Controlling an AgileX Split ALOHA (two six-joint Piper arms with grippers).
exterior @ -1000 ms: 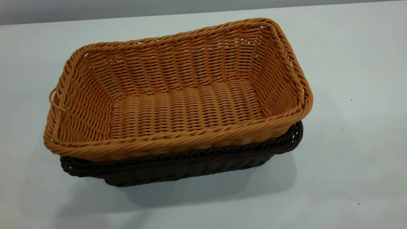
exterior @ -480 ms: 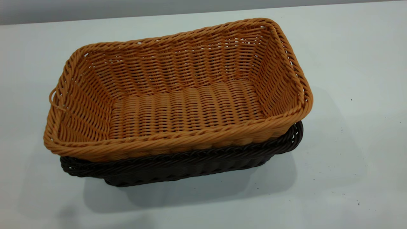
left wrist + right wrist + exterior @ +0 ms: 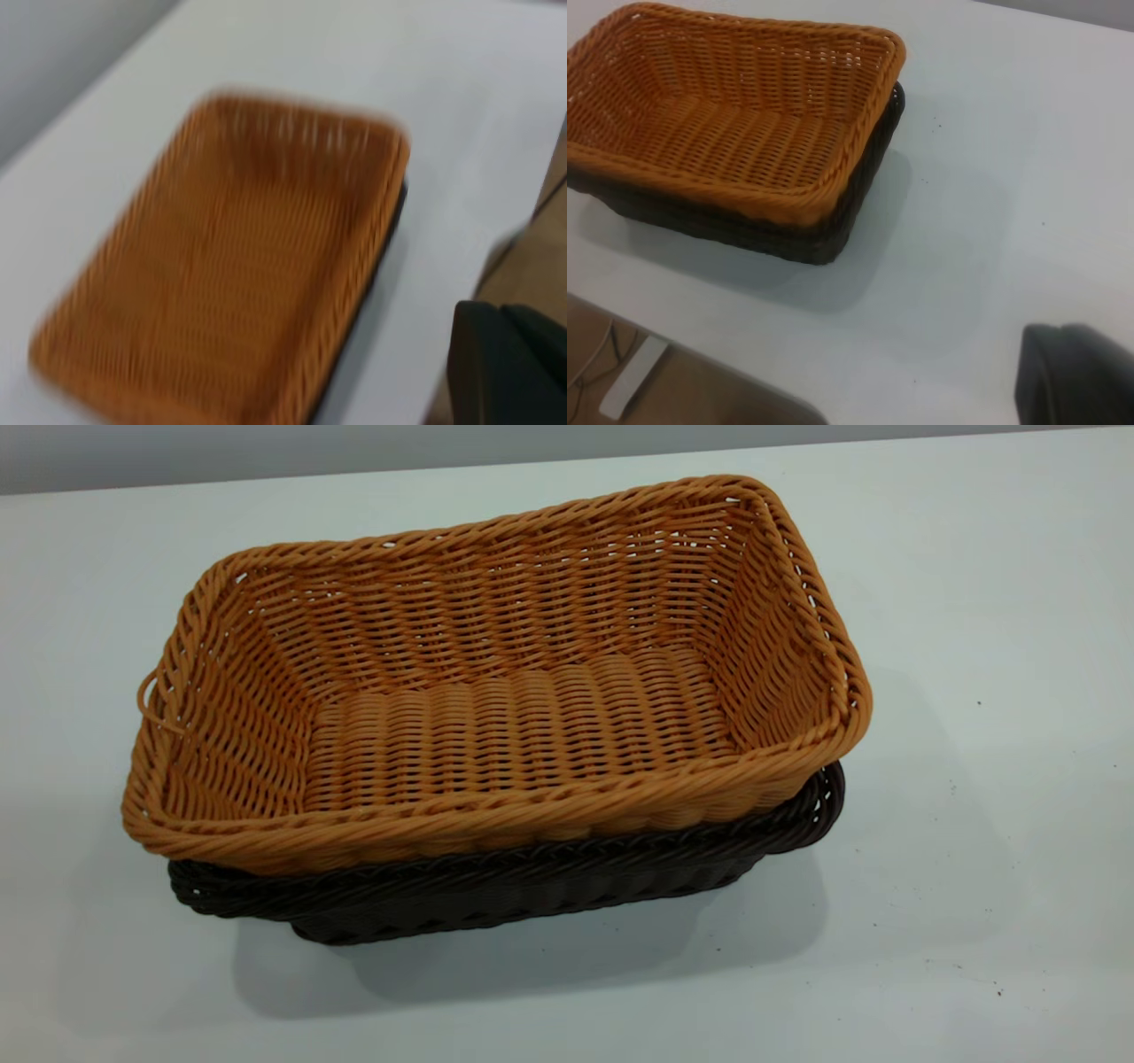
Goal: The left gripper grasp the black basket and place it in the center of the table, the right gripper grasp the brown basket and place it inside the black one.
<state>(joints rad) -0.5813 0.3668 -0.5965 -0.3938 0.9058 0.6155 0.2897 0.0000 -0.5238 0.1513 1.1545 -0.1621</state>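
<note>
Brown basket (image 3: pixel 496 691) sits nested in black basket (image 3: pixel 496 890), mid-worktop (image 3: pixel 974 602); both grippers' fingers partly in view, state untellable.

A plain grey wall (image 3: pixel 266 452) runs behind the far edge of the surface, flat and unmarked. The light is soft and comes from above, leaving a broad dim shadow (image 3: pixel 549 957) toward the near edge. Past one edge of the surface, the right wrist view shows a brownish floor (image 3: pixel 700 398) lower down, with a pale flat strip (image 3: pixel 631 379) lying on it and thin cords (image 3: pixel 589 359) beside that. Brownish floor (image 3: pixel 523 274) also shows past the surface's edge in the left wrist view.
</note>
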